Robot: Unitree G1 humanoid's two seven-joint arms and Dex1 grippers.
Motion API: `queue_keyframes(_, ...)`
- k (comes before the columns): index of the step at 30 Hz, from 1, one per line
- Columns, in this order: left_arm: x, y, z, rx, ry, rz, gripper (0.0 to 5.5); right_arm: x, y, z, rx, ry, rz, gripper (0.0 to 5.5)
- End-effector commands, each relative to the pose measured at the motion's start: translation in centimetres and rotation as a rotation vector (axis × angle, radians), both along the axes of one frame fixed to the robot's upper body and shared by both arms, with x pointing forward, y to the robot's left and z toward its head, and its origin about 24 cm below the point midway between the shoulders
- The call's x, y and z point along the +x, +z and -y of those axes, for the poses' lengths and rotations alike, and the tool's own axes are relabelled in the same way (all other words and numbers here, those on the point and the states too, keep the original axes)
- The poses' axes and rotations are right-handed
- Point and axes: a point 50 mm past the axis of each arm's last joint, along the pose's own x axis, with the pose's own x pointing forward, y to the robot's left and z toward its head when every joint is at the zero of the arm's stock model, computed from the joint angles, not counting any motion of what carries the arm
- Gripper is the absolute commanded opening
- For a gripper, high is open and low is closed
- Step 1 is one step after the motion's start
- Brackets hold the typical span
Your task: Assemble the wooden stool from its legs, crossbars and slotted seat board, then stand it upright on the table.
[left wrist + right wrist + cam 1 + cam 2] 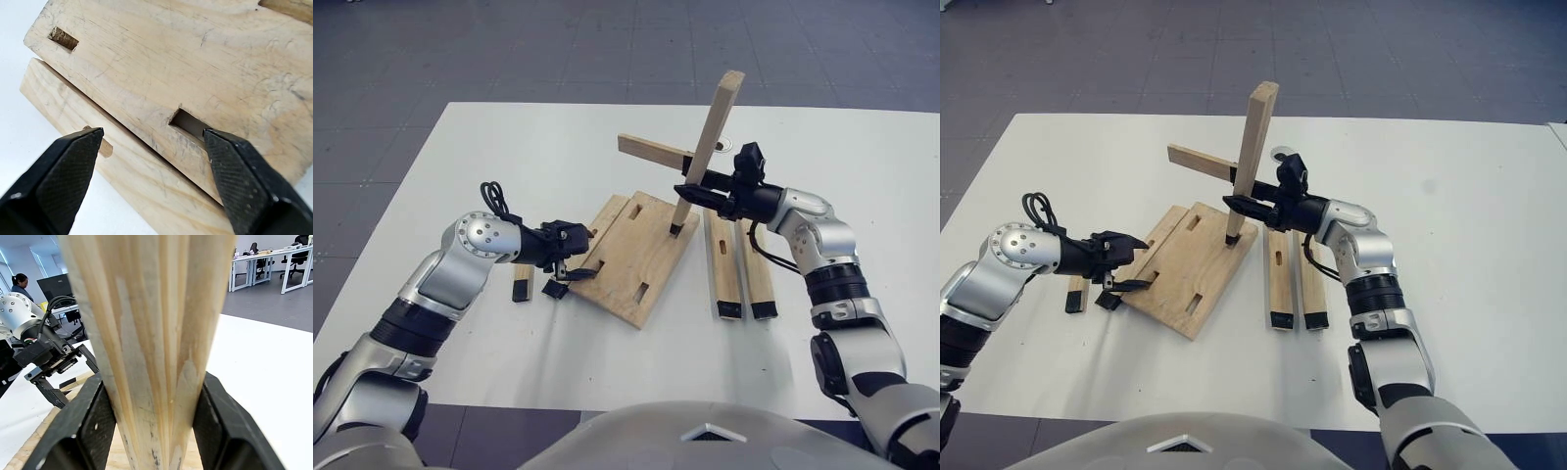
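Observation:
The slotted seat board (641, 264) lies tilted on the table, its left edge propped on a leg (73, 107) underneath. My left gripper (574, 258) is open at that left edge, with its fingers (73, 166) straddling the board's rim near a slot (188, 122). My right gripper (693, 192) is shut on a leg (710, 132) held nearly upright. A crossbar (651, 149) sticks out of that leg to the left, and the leg's black-capped foot (676, 230) rests on the board near its far right corner. In the right wrist view the leg (151, 333) stands between both pads.
Two more legs (722, 264) (756, 272) lie side by side on the white table (862, 176), right of the board. A black-tipped leg end (521, 286) pokes out left of the board. A small round fitting (722, 146) lies behind the held leg.

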Motion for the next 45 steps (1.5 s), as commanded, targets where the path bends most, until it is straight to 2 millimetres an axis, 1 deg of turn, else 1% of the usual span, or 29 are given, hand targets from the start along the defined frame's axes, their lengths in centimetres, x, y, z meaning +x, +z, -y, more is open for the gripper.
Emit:
queue_keyframes(1, -0.7, -1.4, -0.5, 0.043, 0.025, -0.06, 3.77, 0.0, -0.9, -0.4, -0.053, 0.024, 0.003, 2.04)
queue_keyframes(5, -0.7, -1.4, -0.4, 0.043, 0.027, -0.061, 3.77, -0.5, -2.7, -0.4, -0.104, 0.038, -0.025, 2.04)
queue_keyframes(9, -0.7, -1.4, -0.4, 0.042, 0.028, -0.065, 3.77, -1.2, -4.9, -0.3, -0.147, 0.033, -0.112, 2.04)
queue_keyframes(10, -0.7, -1.4, -0.3, 0.042, 0.028, -0.064, 3.77, -1.6, -5.1, -0.2, -0.142, 0.043, -0.123, 2.04)
queue_keyframes(11, -0.6, -1.4, -0.3, 0.042, 0.029, -0.065, 3.77, -1.9, -5.1, -0.1, -0.137, 0.057, -0.121, 2.04)
queue_keyframes(13, -0.8, -1.5, -0.4, 0.042, 0.034, -0.068, 3.77, -2.4, -4.3, -0.3, -0.109, 0.066, -0.103, 2.03)
queue_keyframes(16, -1.1, -1.7, -0.4, 0.037, 0.042, -0.077, 3.77, -1.9, -2.7, -0.9, -0.023, 0.017, -0.107, 2.03)
queue_keyframes(18, -1.0, -1.7, -0.4, 0.031, 0.046, -0.075, 3.77, -1.7, -2.3, -0.9, -0.027, 0.002, -0.097, 2.03)
queue_keyframes(20, -0.9, -1.6, -0.3, 0.029, 0.048, -0.072, 3.77, -1.8, -3.0, -0.8, -0.074, -0.003, -0.107, 2.03)
queue_keyframes(23, -0.8, -1.6, -0.3, 0.028, 0.05, -0.067, 3.77, -2.6, -4.9, -0.5, -0.183, 0.004, -0.098, 2.03)
queue_keyframes(29, -1.0, -1.7, -0.2, 0.023, 0.057, -0.069, 3.77, -5.3, -7.0, 0.5, -0.379, 0.01, 0.099, 2.03)
queue_keyframes(32, -1.2, -1.8, -0.2, 0.018, 0.064, -0.072, 3.77, -6.2, -8.1, 1.2, -0.466, 0.012, 0.193, 2.03)
queue_keyframes(35, -1.2, -1.8, -0.1, 0.014, 0.065, -0.072, 3.77, -6.8, -9.6, 1.5, -0.513, 0.038, 0.184, 2.03)
queue_keyframes(38, -1.1, -1.8, 0.0, 0.014, 0.064, -0.07, 3.77, -7.0, -10.5, 2.0, -0.512, 0.024, 0.131, 2.03)
queue_keyframes(39, -1.1, -1.8, 0.0, 0.014, 0.065, -0.071, 3.77, -6.9, -10.6, 2.2, -0.493, 0.013, 0.087, 2.03)
queue_keyframes(42, -1.2, -1.8, -0.1, 0.009, 0.071, -0.075, 3.77, -5.5, -10.2, 3.4, -0.419, -0.053, -0.088, 2.03)
queue_keyframes(45, -1.2, -1.8, -0.1, 0.005, 0.075, -0.074, 3.77, -3.6, -9.8, 4.8, -0.46, -0.095, -0.197, 2.03)
